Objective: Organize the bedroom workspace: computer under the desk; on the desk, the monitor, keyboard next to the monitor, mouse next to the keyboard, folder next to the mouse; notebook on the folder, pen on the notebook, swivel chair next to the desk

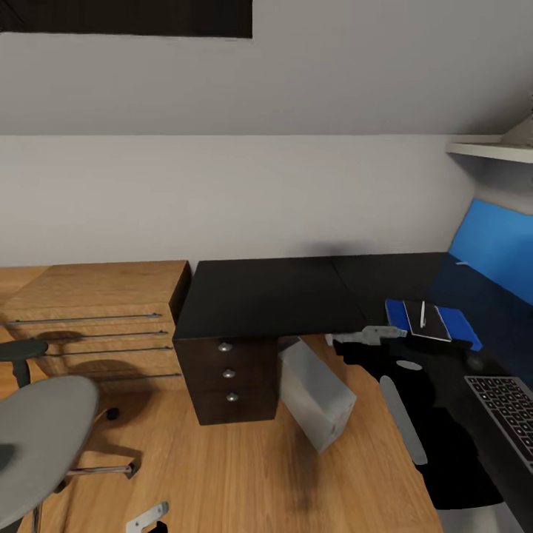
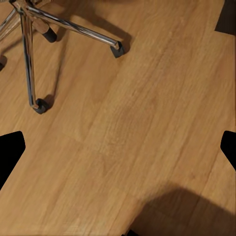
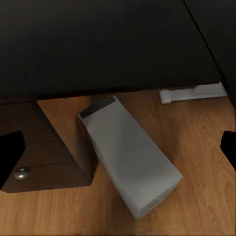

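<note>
Since the computer [image 3: 132,162] is sitting skewed on the floor, with its far end tucked under the desk [image 1: 266,296] and its near end poking out beside the 3 drawers [image 1: 229,374], that's where I'd expect trouble. The right gripper [image 3: 118,147] hangs above the tower, fingers spread wide with nothing between them. The case looks smooth and boxy, so my guess is a nudge on 1 corner would spin it instead of sliding it in. It could also jam against the drawer unit it's just beside, or even tip, since in the head view it looks like it's leaning.

Second worry: the right arm [image 1: 414,422] reaches in right next to the desk's right wing. The blue folder [image 1: 466,329] lies there with the notebook [image 1: 433,322] and pen [image 1: 423,314] stacked on it, and the keyboard [image 1: 507,414] is nearer. A sloppy elbow swing could shove that stack apart.

The swivel chair [image 1: 44,437] is well off to the left, near the wooden chest [image 1: 96,311]. The left gripper [image 2: 118,147] is also wide open and empty above bare floor by the chrome base [image 2: 29,54]. Those casters probably mean the chair rolls or spins away if pushed off-center.

No idea what the pale grey bar [image 3: 191,92] at the desk edge is.
</note>
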